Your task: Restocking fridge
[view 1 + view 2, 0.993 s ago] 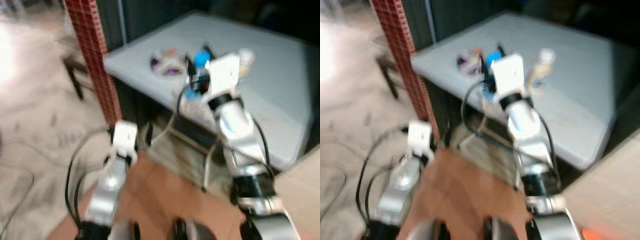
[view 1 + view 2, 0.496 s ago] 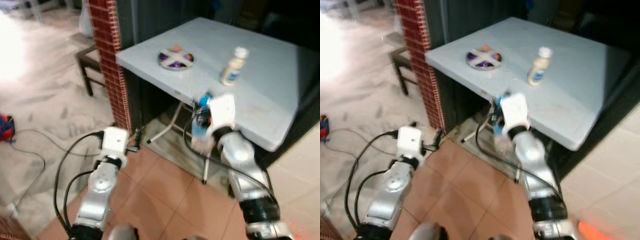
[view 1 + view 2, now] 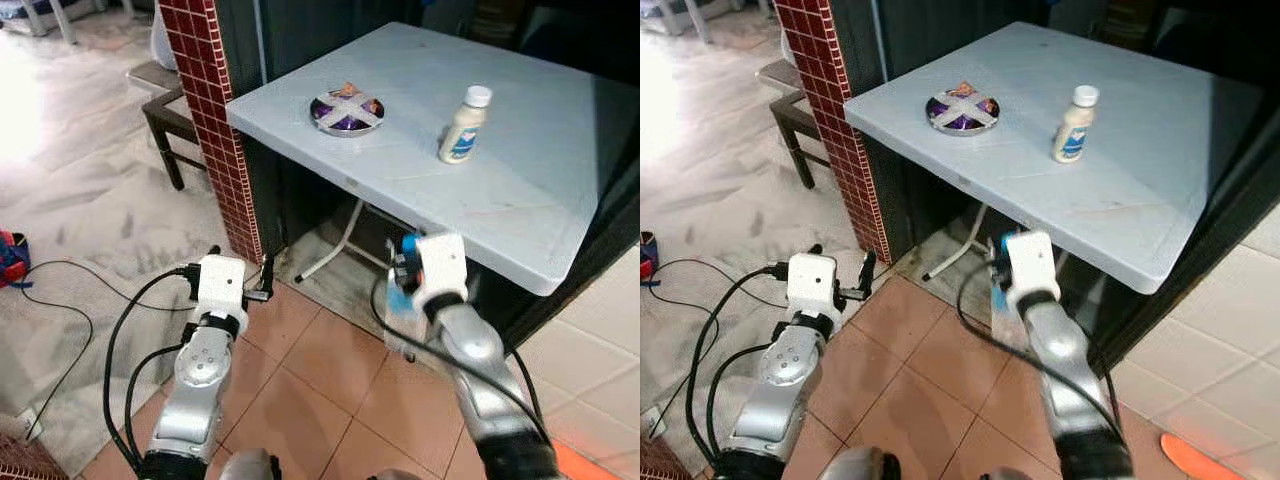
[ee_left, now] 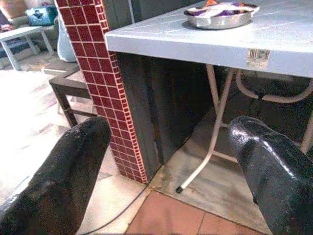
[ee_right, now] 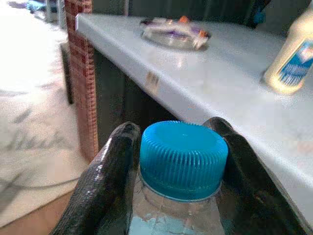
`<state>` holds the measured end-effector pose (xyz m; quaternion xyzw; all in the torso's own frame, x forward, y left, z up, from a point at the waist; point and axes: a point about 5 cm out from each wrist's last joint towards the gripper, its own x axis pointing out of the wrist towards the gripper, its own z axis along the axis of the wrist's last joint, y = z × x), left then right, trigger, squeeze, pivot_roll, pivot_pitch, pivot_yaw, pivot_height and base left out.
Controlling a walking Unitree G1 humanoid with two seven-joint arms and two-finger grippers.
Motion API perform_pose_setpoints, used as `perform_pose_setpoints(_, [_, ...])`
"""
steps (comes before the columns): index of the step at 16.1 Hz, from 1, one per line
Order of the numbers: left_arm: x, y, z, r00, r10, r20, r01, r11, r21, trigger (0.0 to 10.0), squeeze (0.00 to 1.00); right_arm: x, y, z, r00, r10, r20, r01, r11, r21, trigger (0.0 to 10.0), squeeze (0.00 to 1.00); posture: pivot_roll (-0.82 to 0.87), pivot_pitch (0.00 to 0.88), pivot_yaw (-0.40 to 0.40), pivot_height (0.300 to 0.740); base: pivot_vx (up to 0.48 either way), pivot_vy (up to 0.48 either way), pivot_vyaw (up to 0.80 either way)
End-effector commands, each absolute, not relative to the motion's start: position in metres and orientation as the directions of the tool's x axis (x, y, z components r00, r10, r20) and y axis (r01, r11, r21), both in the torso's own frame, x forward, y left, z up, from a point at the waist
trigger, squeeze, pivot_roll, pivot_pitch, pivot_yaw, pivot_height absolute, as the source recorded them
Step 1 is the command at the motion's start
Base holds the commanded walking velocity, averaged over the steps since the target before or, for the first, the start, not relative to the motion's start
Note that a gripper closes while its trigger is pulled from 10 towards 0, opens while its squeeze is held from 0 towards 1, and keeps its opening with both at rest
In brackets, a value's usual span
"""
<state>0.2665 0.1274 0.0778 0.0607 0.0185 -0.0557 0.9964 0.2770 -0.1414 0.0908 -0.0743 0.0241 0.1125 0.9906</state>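
The right end effector (image 5: 178,161) pinches a clear plastic water bottle (image 5: 182,196) just under its blue ribbed cap (image 5: 183,157), one black finger pressed against each side of the neck. In the head views that bottle (image 3: 403,300) hangs in front of and below the near edge of the pale grey worktop (image 3: 520,190), above the terracotta floor tiles (image 3: 330,390). The left end effector (image 4: 166,161) has its fingers (image 4: 58,166) spread wide apart with nothing between them, at about worktop height near the red brick-tiled pillar (image 3: 215,130). On the worktop stand a cream-coloured bottle with a white cap and blue label (image 3: 462,125) and, well apart from it toward the pillar, a round metal dish of wrapped items (image 3: 346,108). A dark stool (image 3: 165,115) sits beyond the pillar, and a black cable (image 3: 70,300) trails over the grey floor.
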Motion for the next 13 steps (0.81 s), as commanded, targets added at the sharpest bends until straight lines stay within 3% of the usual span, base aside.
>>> perform_pose_setpoints(1, [0.266, 0.126, 0.082, 0.993, -0.118, -0.028, 0.121, 0.984, 0.128, 10.0, 0.0, 0.277, -0.135, 0.102, 0.967, 0.254, -0.01, -0.252, 0.953, -0.165, 10.0, 0.0, 0.01, 0.0, 0.043, 0.74, 0.0, 0.0, 0.77])
perform_pose_setpoints(2, [0.266, 0.126, 0.082, 0.993, -0.118, -0.03, 0.121, 0.985, 0.126, 10.0, 0.0, 0.274, -0.134, 0.102, 0.963, 0.27, -0.005, -0.265, 0.94, -0.216, 10.0, 0.0, 0.01, 0.0, 0.043, 0.74, 0.0, 0.0, 0.78])
perform_pose_setpoints(13, [0.269, 0.129, 0.081, 0.998, -0.054, -0.043, 0.059, 0.99, 0.128, 10.0, 0.0, 0.296, -0.116, 0.125, 0.906, 0.416, 0.075, -0.387, 0.888, -0.25, 10.0, 0.0, 0.03, 0.0, 0.023, 0.74, 0.0, 0.0, 0.78])
